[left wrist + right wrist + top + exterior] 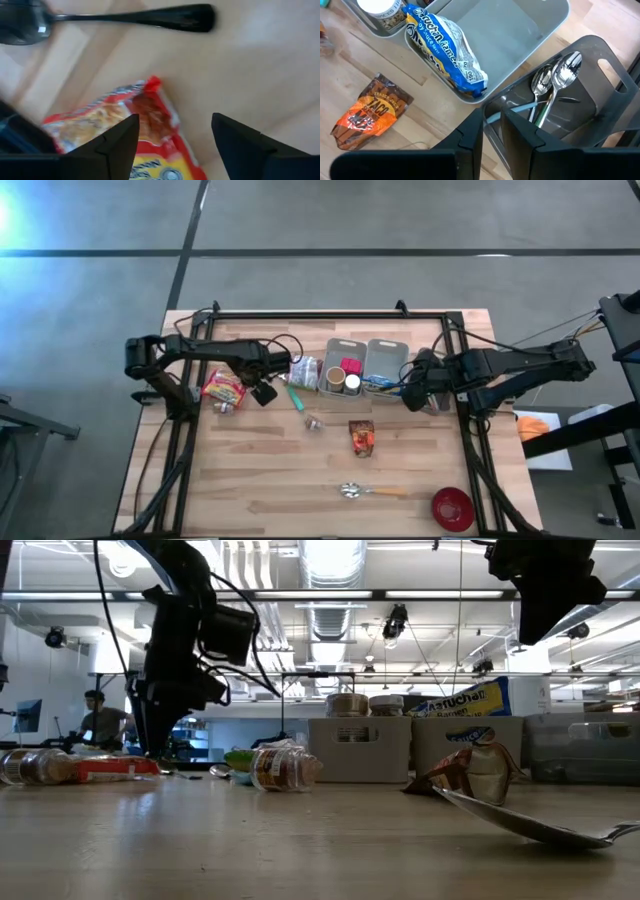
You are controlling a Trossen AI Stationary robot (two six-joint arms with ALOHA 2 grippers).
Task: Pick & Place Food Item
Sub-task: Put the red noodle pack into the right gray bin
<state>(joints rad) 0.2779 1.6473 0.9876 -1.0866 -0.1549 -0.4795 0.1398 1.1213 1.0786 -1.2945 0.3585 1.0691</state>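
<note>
Noodles: the red packet (125, 135) lies flat on the worktop (260, 480) at its left side, just left of the left pincer (175, 135), whose fingers stand apart, grasping nothing. Best lower squarely over the packet's middle before clenching, clear of the dark spoon (125, 17) nearby. Right pincer (492, 135) waits clenched and empty above the bins (520, 45).
</note>
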